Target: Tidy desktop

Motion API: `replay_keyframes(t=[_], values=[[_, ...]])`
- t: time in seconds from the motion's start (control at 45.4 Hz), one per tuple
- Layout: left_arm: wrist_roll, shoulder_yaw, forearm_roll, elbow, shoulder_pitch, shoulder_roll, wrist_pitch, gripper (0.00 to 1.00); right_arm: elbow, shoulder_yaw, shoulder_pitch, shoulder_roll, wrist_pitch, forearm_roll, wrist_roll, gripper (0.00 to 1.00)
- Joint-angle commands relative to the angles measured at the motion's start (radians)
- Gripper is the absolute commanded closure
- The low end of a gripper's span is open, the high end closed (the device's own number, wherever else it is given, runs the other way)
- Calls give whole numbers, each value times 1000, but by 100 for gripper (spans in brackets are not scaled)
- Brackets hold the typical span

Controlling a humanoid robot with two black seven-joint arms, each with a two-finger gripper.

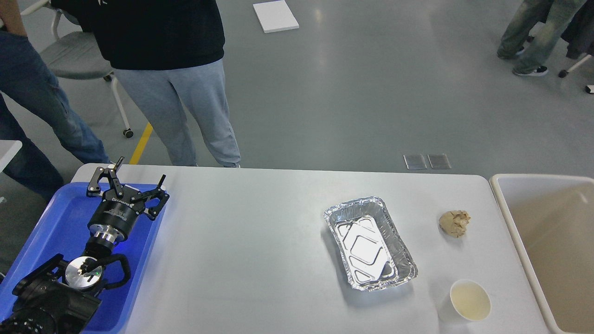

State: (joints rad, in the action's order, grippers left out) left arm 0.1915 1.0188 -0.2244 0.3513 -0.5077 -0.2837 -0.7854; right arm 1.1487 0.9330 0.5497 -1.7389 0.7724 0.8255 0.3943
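Note:
The desktop (250,241) is a wide pale grey-white table. On its right part lie an empty foil tray (369,243), a crumpled brown paper ball (455,223) and a small white paper cup (470,300). My left gripper (138,177) is open and empty, its fingers spread, hovering over the far end of the blue plastic tray (55,227) at the table's left edge. It is far from the foil tray, ball and cup. My right gripper is not in view.
A beige rectangular bin (552,246) stands against the table's right end. Two people stand beyond the far left edge of the table, one in grey trousers (185,106). A wheeled chair (74,60) stands behind them.

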Motion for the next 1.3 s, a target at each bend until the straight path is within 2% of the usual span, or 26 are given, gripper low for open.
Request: replay_keyframes(t=[0.0,0.353,0.507,0.595,0.97,1.058,1.278], values=[[-1,0,0,0,0,0,0,0,155,136,1,-6,13,147,0,0],[-1,0,2,0,0,0,0,0,381,159,-2,-6,13,335,-5,0],[-1,0,2,0,0,0,0,0,388,159,-2,-6,13,515,-9,0],[-3,0,2,0,0,0,0,0,388,159,-2,48,13,593,-9,0],[-4,0,2,0,0,0,0,0,405,185,15,67,13,615,-8,0],[-4,0,2,0,0,0,0,0,405,185,16,114,13,650,-9,0],[-3,0,2,0,0,0,0,0,385,156,32,343,13,877,-9,0]])
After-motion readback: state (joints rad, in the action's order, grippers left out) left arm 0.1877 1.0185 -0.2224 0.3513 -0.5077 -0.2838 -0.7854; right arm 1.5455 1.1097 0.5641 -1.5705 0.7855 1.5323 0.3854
